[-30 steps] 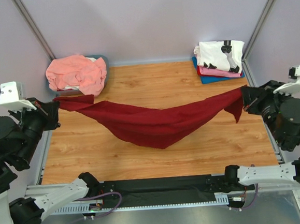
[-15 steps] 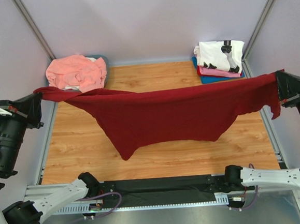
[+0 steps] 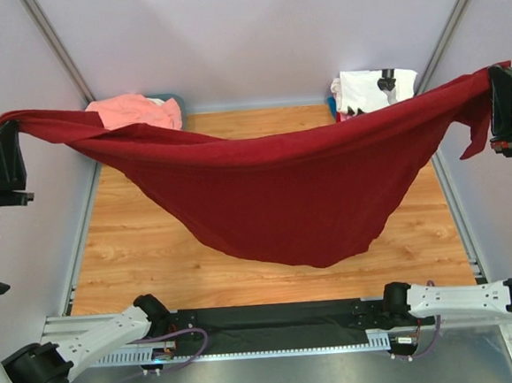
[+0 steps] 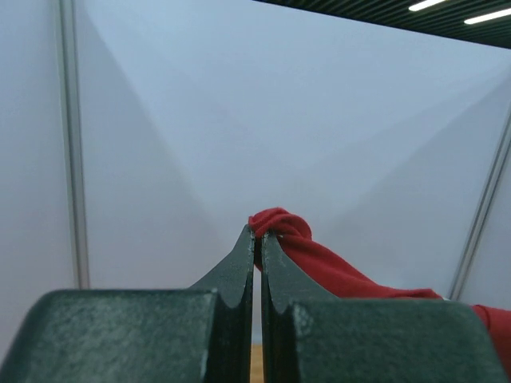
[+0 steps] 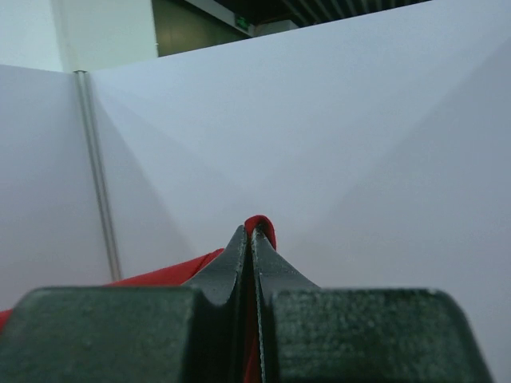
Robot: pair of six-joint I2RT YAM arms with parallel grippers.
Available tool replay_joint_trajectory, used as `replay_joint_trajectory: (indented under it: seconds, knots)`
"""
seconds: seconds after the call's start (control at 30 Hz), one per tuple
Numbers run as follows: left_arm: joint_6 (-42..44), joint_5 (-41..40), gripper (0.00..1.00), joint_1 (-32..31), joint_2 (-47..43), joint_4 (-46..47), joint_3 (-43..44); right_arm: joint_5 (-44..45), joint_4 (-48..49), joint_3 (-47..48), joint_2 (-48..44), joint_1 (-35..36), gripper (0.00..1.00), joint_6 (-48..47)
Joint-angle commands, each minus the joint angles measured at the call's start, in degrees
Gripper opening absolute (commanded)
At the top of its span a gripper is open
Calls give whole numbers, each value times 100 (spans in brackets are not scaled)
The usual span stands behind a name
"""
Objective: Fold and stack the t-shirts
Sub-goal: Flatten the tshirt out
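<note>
Left fingers [image 4: 249, 243] pressed together, pinching a bunched knot of the dark red t-shirt [image 4: 281, 225] right at the tips; the cloth runs off down and to the right in the left wrist view. Right fingers [image 5: 242, 241] likewise clamped shut, with a small fold of the same shirt poking up just past the tips and the rest trailing off low to the left. From the top view both sets of fingers sit high and wide, left at the far left edge and right at the far right edge, roughly level with each other. The dark red t-shirt [image 3: 301, 197] hangs between them in a broad sagging sheet, top edge dipping in the middle, lowest point right of centre, over the wooden tabletop [image 3: 154, 244]; can't tell whether the low point touches the wood. A short flap hangs loose beside the right fingers. Salmon-pink t-shirt [image 3: 130, 108] is heaped at the back left corner, partly hidden behind the red cloth. White t-shirt [image 3: 372, 89] with black print lies at the back right corner, lower part covered by the red cloth.
</note>
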Motion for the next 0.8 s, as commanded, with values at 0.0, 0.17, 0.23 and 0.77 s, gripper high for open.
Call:
replay_joint_trajectory:
  seconds: [0.0,0.17,0.23,0.77]
  knots:
    - [82,-210,0,35,297,-50,8,1859,1321,-773,258,-11,0,-1102]
    - [-323,52,0,35,552,-420,-711,3060,665,-2384,-67,-72,0,270]
    - [-550,132,0,35,947,-734,-687,3088,-1596,-2701,-199,-203,0,2755]
    - [-1290,833,0,27,1783,-1500,-906,2544,-6804,-3063,-367,-1566,0,8588]
